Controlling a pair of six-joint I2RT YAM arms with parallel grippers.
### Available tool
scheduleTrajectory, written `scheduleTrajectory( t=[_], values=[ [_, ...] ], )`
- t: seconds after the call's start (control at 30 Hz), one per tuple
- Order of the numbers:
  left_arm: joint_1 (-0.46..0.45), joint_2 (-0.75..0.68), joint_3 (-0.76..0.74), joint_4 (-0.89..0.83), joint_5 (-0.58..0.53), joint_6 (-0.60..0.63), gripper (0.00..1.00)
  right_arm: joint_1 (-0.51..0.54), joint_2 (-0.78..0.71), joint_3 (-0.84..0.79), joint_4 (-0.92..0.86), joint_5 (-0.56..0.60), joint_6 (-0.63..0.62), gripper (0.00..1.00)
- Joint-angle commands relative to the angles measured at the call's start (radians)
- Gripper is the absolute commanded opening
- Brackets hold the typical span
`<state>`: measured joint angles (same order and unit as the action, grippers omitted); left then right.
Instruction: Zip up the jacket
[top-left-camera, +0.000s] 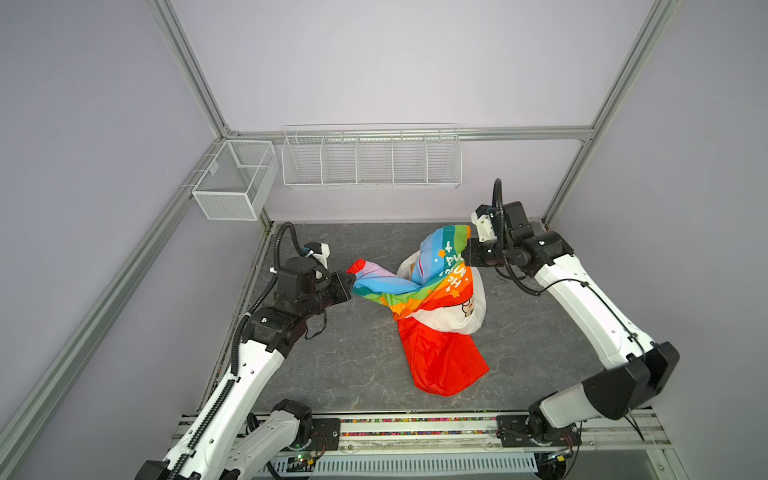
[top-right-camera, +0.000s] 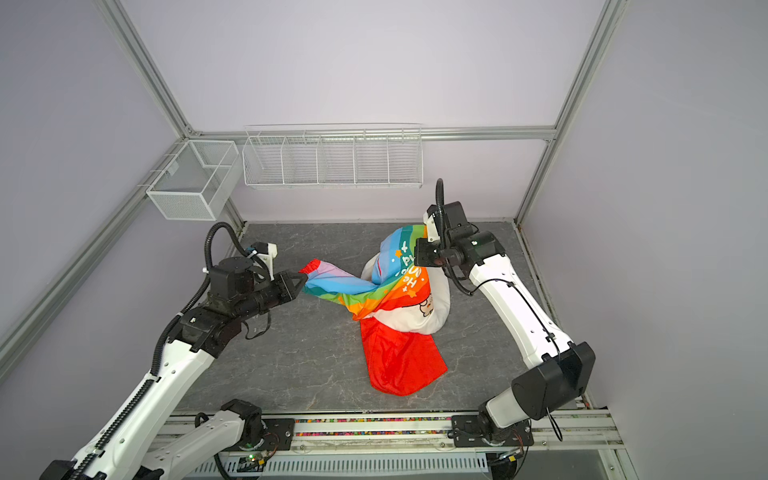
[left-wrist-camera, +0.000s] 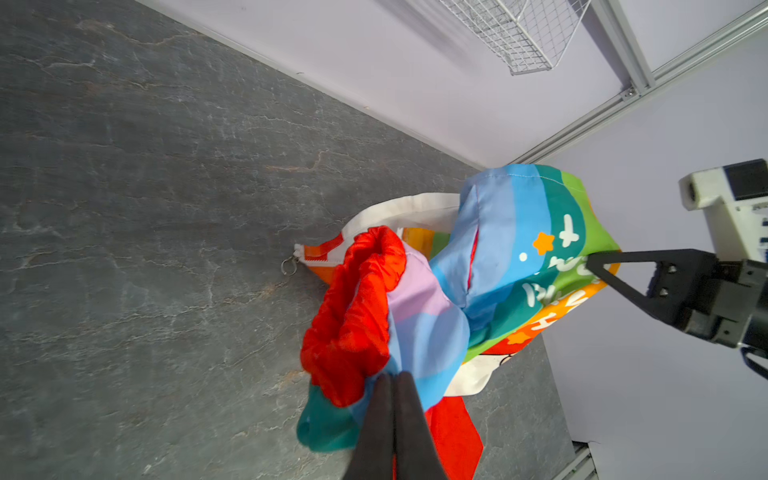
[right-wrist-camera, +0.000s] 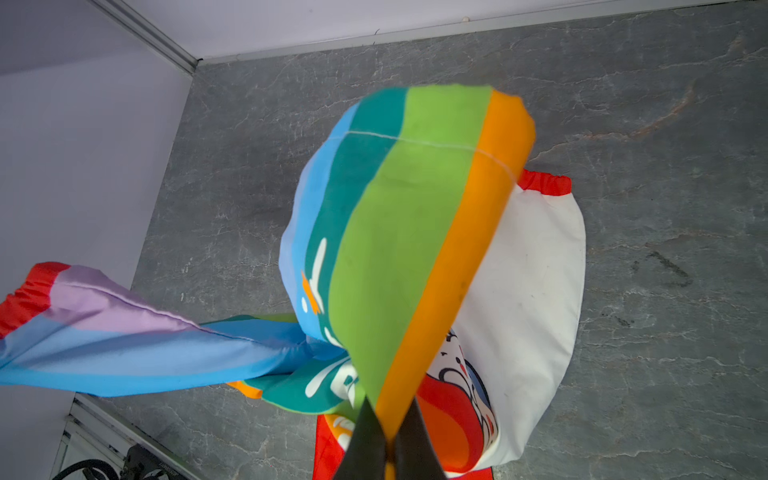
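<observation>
Over the bench (top-left-camera: 332, 357), the jacket (top-left-camera: 428, 297) hangs half lifted.
My left gripper (top-left-camera: 352, 286) clamps its sleeve (top-left-camera: 380, 286), right gripper (top-left-camera: 468, 250) a striped fold.

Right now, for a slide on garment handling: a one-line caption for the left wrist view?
Left gripper shut on a sleeve of the jacket, right gripper pinching its striped body, zipper pull exposed.

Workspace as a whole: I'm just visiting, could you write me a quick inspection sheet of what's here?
Surface: grey stone-patterned tabletop, few dark scuffs.
Job's things: rainbow-striped child's jacket bunched, partly lifted, red hood on tabletop; metal zipper ring showing.
Clutter: nothing seen.
Grippers: left gripper shut on a sleeve near its red cuff; right gripper shut on the striped body.
Cables: black ribbed hoses looped on both arms.
Surroundings: empty white wire baskets on lilac walls.
</observation>
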<state>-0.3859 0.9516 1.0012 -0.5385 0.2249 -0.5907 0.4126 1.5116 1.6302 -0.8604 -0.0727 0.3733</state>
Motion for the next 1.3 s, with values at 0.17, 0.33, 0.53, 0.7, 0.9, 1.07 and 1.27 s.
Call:
scheduleTrajectory(
  t=[0.17, 0.33, 0.53, 0.7, 0.9, 1.07, 1.27],
  values=[
    [0.006, -0.039, 0.078, -0.125, -0.084, 0.064, 0.0, -0.08, 0.101, 0.222, -0.019, -0.077, -0.014, 0.06],
    [0.006, -0.066, 0.085, -0.16, -0.122, 0.076, 0.0, -0.084, 0.186, 0.366, -0.048, -0.111, -0.017, 0.07],
    [0.006, -0.085, 0.068, -0.191, -0.189, 0.078, 0.0, -0.081, 0.238, 0.305, -0.031, -0.178, -0.001, 0.18],
    [0.005, -0.089, 0.078, -0.214, -0.232, 0.09, 0.0, -0.081, 0.19, 0.128, 0.032, -0.176, 0.01, 0.61],
    [0.005, -0.083, 0.126, -0.225, -0.251, 0.112, 0.0, -0.059, 0.05, -0.063, 0.093, -0.135, 0.002, 0.8],
    [0.006, -0.051, 0.172, -0.232, -0.279, 0.123, 0.0, 0.053, -0.036, -0.228, 0.107, -0.049, -0.011, 0.83],
    [0.007, 0.033, 0.227, -0.245, -0.364, 0.127, 0.0, 0.232, -0.065, -0.393, 0.121, 0.062, 0.014, 0.85]
  ],
)
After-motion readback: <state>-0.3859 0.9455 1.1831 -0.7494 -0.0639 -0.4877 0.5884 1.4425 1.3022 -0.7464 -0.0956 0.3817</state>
